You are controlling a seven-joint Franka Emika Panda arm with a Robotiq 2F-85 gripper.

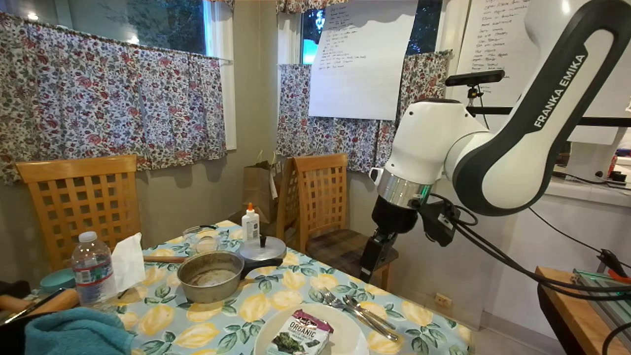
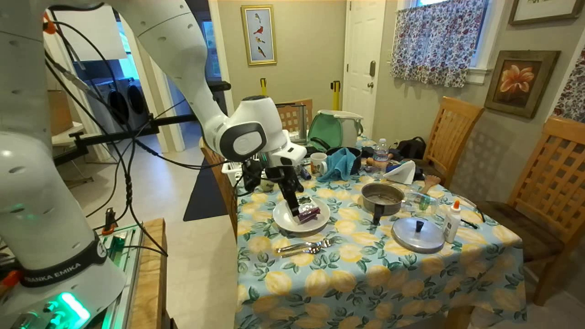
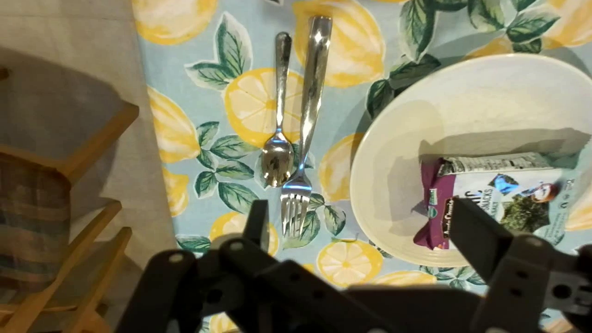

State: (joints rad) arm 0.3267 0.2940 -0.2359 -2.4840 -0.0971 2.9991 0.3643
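Observation:
My gripper (image 3: 357, 217) stands wide open above the table, with nothing held between its fingers. Below it in the wrist view, a silver fork (image 3: 314, 83) and a smaller spoon (image 3: 277, 159) lie side by side, the fork's neck close against the spoon's bowl. To their right is a cream plate (image 3: 379, 152) carrying a white and purple snack packet (image 3: 504, 189); the right finger hides part of the packet. In an exterior view the gripper (image 2: 295, 212) overlaps the plate (image 2: 285, 221) and packet, but the wrist view shows it apart from them.
Farther along the lemon-print tablecloth (image 2: 365, 292) are a metal pot (image 2: 383, 201), its lid (image 2: 418, 240) and a glue bottle (image 2: 451, 224). A water bottle (image 1: 92, 271), blue towel (image 2: 340, 164) and mug (image 2: 317, 163) stand beyond. A wooden chair (image 1: 323, 197) is tucked beside the table.

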